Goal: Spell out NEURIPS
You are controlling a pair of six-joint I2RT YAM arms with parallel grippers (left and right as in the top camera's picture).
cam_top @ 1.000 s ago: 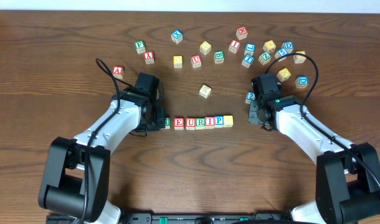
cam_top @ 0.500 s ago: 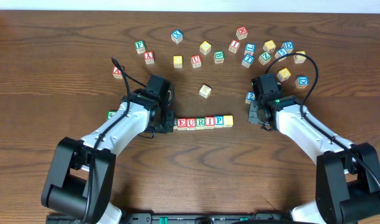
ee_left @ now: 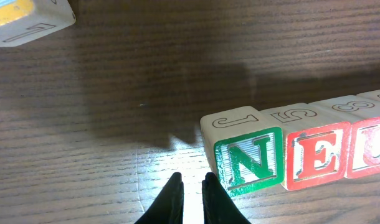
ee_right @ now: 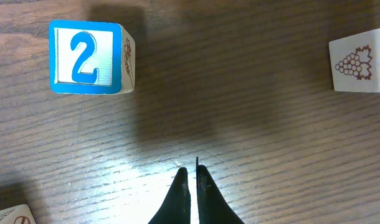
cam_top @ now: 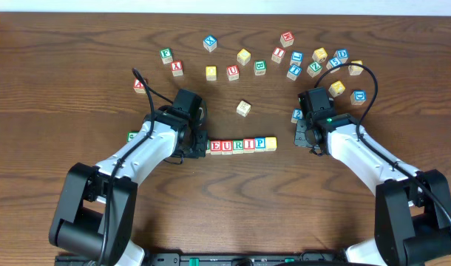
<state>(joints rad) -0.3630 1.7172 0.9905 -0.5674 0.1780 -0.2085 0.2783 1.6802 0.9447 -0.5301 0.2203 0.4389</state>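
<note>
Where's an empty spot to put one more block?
Bare wood lies below the letter row, between the left arm and right arm, and top left, beyond the green-lettered cube. The loose cubes top right are crowded.

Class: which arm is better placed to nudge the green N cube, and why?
Left, likely. The left gripper, shut, sits right beside the green N cube at the row's left end. The right gripper, also shut, is past the row's far end, near a blue 2 cube.

Seven small wooden alphabet cubes (cam_top: 244, 144) form one lettered row. Roughly twenty-two loose cubes (cam_top: 243, 108) lie scattered around that row, mostly beyond it. Two black-and-white robot arms (cam_top: 137, 154).
</note>
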